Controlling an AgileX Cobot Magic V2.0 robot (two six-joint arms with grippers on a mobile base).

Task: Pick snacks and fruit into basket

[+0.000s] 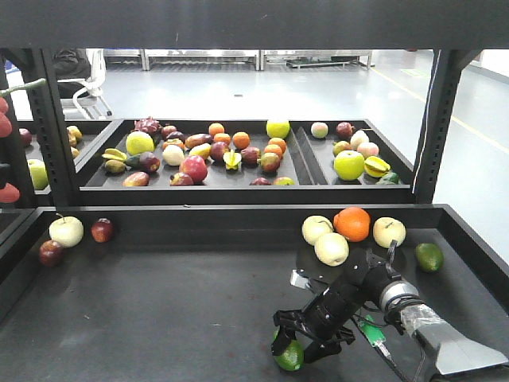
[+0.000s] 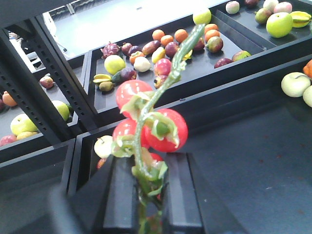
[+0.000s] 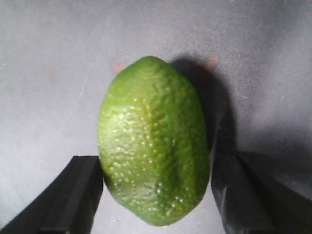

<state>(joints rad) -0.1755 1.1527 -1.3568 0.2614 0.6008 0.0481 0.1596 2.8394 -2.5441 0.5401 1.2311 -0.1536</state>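
Right wrist view: my right gripper (image 3: 156,168) clamps the fruit (image 3: 153,131), jaws at 8 and 4 o'clock. Left gripper (image 2: 151,163) pinches a tomato vine (image 2: 168,129).

My right gripper (image 1: 296,344) sits low over the near tray (image 1: 159,310), fingers either side of the fruit (image 1: 288,355). Behind it an orange (image 1: 352,224) sits among pale apples (image 1: 332,248), and a green oval (image 1: 429,256) lies just right of them. A tomato vine (image 1: 5,125) pokes in at the left edge.
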